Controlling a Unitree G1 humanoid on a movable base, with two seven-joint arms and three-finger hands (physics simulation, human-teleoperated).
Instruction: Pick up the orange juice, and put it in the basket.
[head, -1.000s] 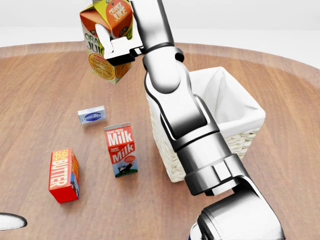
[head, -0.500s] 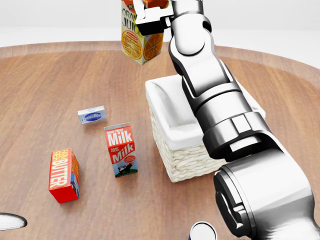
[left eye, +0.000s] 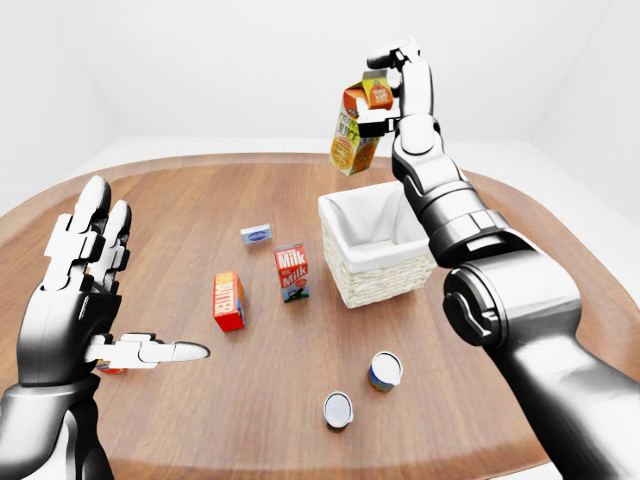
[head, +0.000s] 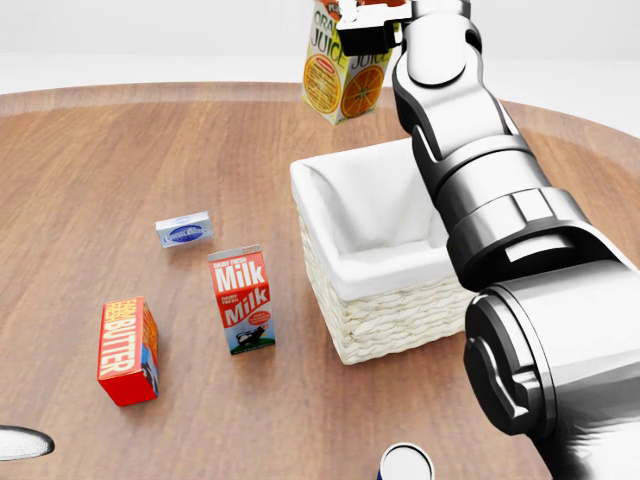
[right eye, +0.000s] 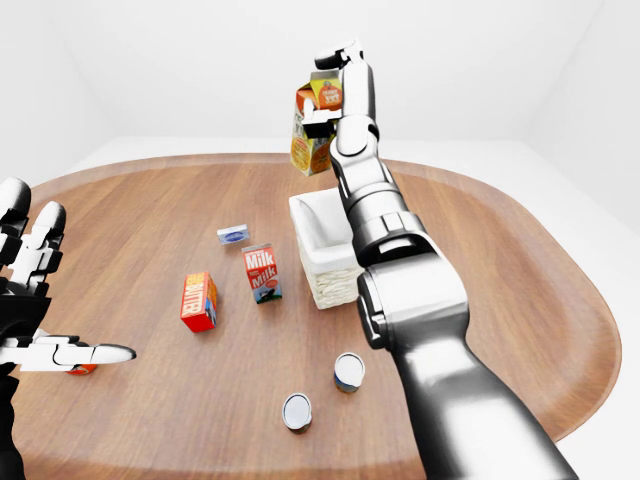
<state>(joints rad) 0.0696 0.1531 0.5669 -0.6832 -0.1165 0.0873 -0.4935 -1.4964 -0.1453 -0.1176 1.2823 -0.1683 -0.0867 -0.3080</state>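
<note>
The orange juice carton (head: 338, 72) hangs tilted in the air above the top left corner of the wicker basket (head: 385, 322), which has a white liner and looks empty. My right hand (left eye: 384, 96) is shut on the carton's top and holds it from the right, arm stretched over the basket. The carton also shows in the left-eye view (left eye: 353, 140), above and left of the basket (left eye: 385, 282). My left hand (left eye: 125, 300) is open with fingers spread, low at the left of the left-eye view, far from the carton.
On the round wooden table (head: 90, 160) left of the basket lie a milk carton (head: 240, 300), a red butter box (head: 127, 350) and a small blue-white box (head: 184, 230). Two cans (left eye: 385, 370) (left eye: 338, 408) stand below the basket in the left-eye view.
My right arm has carried the orange juice carton to the right, from left of the basket to above its top left corner. Nothing on the table has moved.
</note>
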